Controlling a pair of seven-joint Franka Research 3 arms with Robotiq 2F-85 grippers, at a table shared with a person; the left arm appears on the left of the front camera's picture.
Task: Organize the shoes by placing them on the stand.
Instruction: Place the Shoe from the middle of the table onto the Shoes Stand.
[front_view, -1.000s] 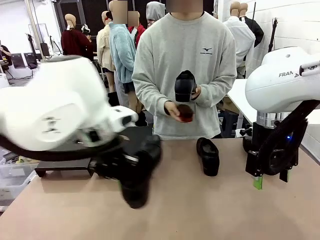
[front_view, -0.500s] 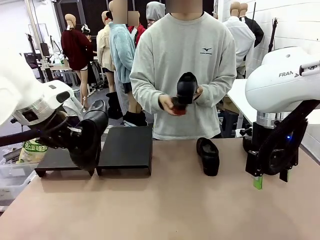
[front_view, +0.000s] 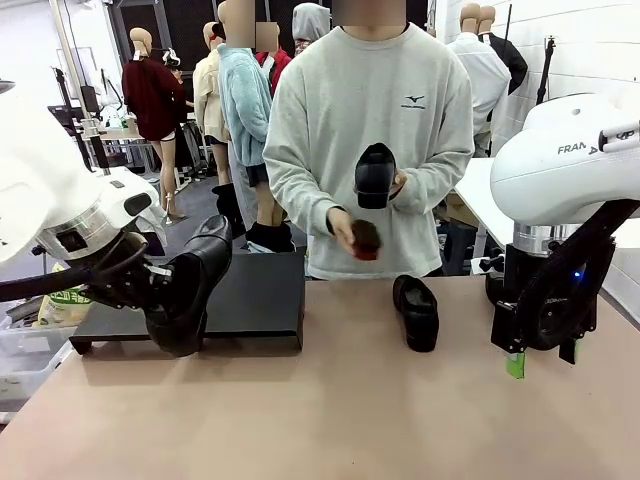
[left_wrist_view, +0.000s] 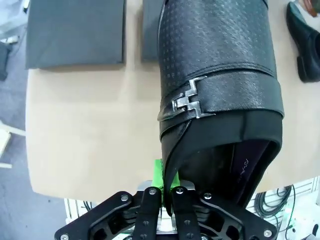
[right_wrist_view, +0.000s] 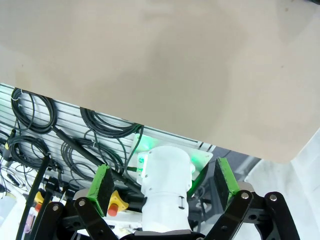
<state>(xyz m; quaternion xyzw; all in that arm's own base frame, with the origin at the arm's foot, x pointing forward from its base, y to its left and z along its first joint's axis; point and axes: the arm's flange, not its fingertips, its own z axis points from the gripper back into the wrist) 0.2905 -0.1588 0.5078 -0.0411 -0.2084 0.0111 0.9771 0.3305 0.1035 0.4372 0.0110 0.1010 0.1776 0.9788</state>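
Observation:
My left gripper (front_view: 150, 287) is shut on the heel rim of a black buckled shoe (front_view: 192, 288), held tilted just in front of the black stand (front_view: 255, 292). In the left wrist view the jaws (left_wrist_view: 167, 189) pinch the shoe (left_wrist_view: 220, 90) at its collar, with the stand's two panels (left_wrist_view: 75, 32) beyond, at the top of the view. Another black shoe (front_view: 417, 311) lies on the table right of the stand. The person holds a further shoe (front_view: 375, 175) upright in one hand and a dark red brush (front_view: 366, 238) in the other. My right gripper (front_view: 545, 358) hangs open at the table's right edge, holding nothing (right_wrist_view: 165, 182).
The brown table (front_view: 350, 420) has free room in front and in the middle. A clear bin (front_view: 25, 355) sits off the left edge. Cables (right_wrist_view: 75, 135) hang below the table edge in the right wrist view. The lying shoe (left_wrist_view: 305, 40) also shows in the left wrist view.
My left arm swung with its shoe from the table's middle to the left, in front of the stand. The person's brush hand came down off the held shoe. The right arm stayed still.

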